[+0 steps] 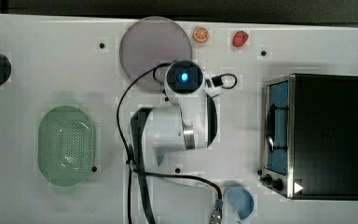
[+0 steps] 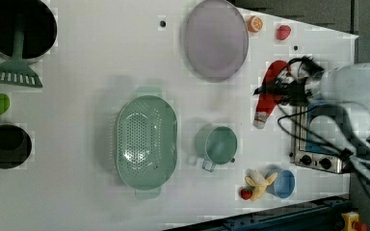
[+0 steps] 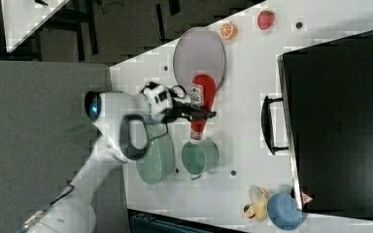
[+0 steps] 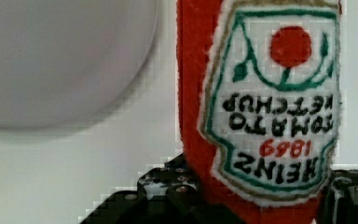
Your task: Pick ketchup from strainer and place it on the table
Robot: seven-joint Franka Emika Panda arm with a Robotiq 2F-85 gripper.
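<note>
1. Strainer [image 2: 146, 139] sits toward the left view's left, pale green, its perforated bottom bare; it also shows at the top view's left [image 1: 66, 145].
2. Green cup [image 2: 220, 145] stands just to the strainer's right in the left view, apart from it.
3. Grey-lilac plate [image 2: 215, 38] lies further up the table [image 2: 91, 57] in the left view, with an orange slice [image 2: 254, 24] and a strawberry [image 2: 283, 32] beyond the plate's right edge.
4. Ketchup [image 2: 269, 94] is out of the strainer, to the right of the plate and cup in the left view, red body toward the plate's side and white cap pointing toward the cup.
5. Gripper [image 2: 282, 90] reaches in from the left view's right and grasps the bottle across its body; the wrist view shows a black finger on each side of the red body [image 4: 261, 93], jaws held partly apart by its width.
6. Arm's white wrist [image 2: 354, 91] stands upright above the gripper, cables trailing.
7. The bottle is held clear of the tabletop.
8. Toaster oven [image 1: 324, 135] sits at the top view's right.
</note>
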